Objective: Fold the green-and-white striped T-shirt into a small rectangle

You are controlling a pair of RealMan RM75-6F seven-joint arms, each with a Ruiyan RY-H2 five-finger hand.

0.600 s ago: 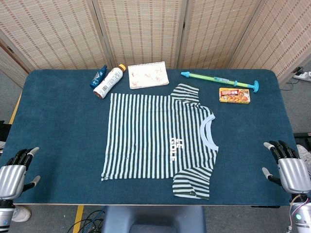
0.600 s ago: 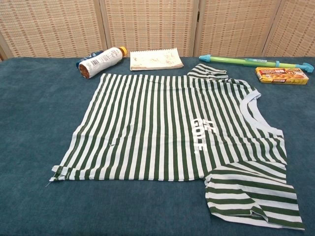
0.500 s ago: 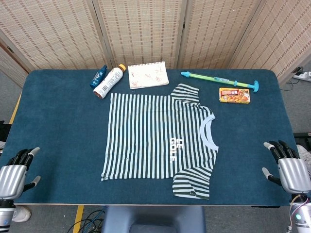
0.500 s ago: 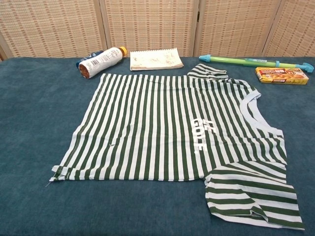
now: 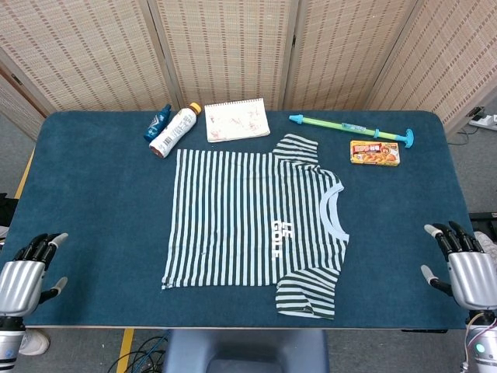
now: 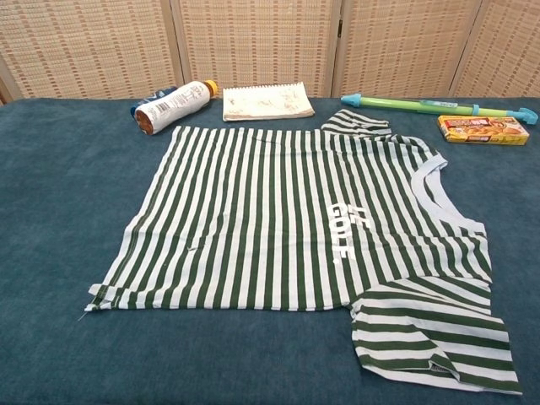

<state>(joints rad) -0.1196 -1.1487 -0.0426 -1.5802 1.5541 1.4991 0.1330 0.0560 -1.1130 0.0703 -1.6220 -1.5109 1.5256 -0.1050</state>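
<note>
The green-and-white striped T-shirt (image 5: 248, 221) (image 6: 295, 236) lies spread flat in the middle of the blue table, collar toward the right, hem toward the left, white lettering on the chest. Its near sleeve (image 6: 434, 337) is folded a little over itself. My left hand (image 5: 22, 280) hovers at the table's near left corner, fingers apart, holding nothing. At the near right corner my right hand (image 5: 464, 272) is likewise spread and empty. Both hands are far from the shirt. The chest view shows neither hand.
Along the far edge lie a blue bottle (image 5: 158, 122), a white bottle with an orange cap (image 5: 175, 130), a spiral notepad (image 5: 238, 120), a green-and-blue water squirter (image 5: 351, 127) and a yellow snack box (image 5: 375, 152). Woven screens stand behind the table (image 5: 93, 194).
Both hands have slipped slightly down and outward toward the near corners. The shirt and other objects have not moved.
</note>
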